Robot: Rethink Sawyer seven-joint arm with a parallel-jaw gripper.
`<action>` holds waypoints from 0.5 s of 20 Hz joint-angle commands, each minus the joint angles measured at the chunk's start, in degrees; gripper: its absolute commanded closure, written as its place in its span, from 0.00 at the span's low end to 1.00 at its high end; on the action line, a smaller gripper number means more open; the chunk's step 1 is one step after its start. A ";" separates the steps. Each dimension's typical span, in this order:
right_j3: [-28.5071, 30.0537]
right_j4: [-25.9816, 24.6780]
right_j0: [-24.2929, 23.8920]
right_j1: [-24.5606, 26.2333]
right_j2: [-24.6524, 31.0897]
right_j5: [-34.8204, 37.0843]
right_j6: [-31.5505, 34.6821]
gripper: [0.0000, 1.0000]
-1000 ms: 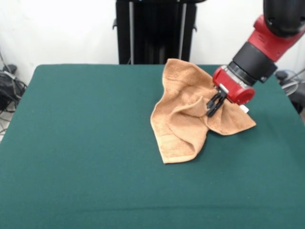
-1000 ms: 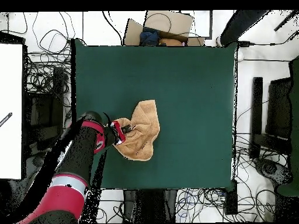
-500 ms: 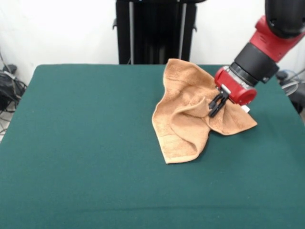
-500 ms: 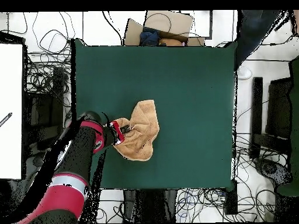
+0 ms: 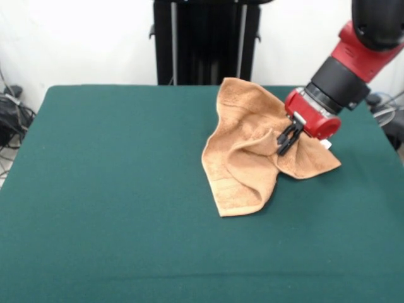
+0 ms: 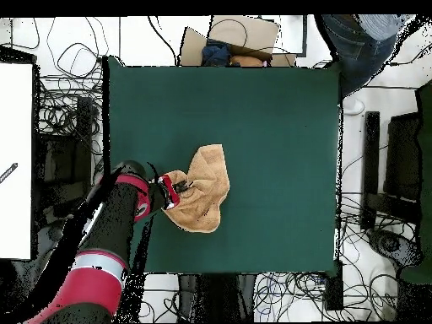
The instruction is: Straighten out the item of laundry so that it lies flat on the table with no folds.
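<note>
1. Comparing with half a second ago, the black two-fingered hand (image 5: 286, 139) on the red and black arm and the light orange-tan terry-cloth towel (image 5: 252, 151) sit almost exactly as they did; against a second ago, both have shifted a little toward the right of the front view.
2. In the overhead view, a person's leg in blue jeans (image 6: 354, 46) now stands at the top right corner of the tabletop, further in than before.
3. The hand's fingers are pinched together on a raised fold near the towel's middle.
4. The towel lies crumpled on the dark green felt tabletop (image 5: 113, 189), right of centre in the front view and toward the far edge, its far corner close to that edge.
5. Wide bare green lies to the left and in front of the towel; less room remains on the right.
6. The towel's long axis runs from the far edge toward the near side, leaning slightly left in the front view; a side lobe spreads right beneath the hand.
</note>
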 commanded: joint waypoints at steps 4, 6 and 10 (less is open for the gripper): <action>-2.48 3.87 -1.18 0.23 8.46 0.53 -9.01 1.00; -2.41 3.87 -1.15 0.17 8.45 0.53 -8.98 1.00; -2.16 4.06 -1.26 -0.12 8.60 0.69 -9.20 1.00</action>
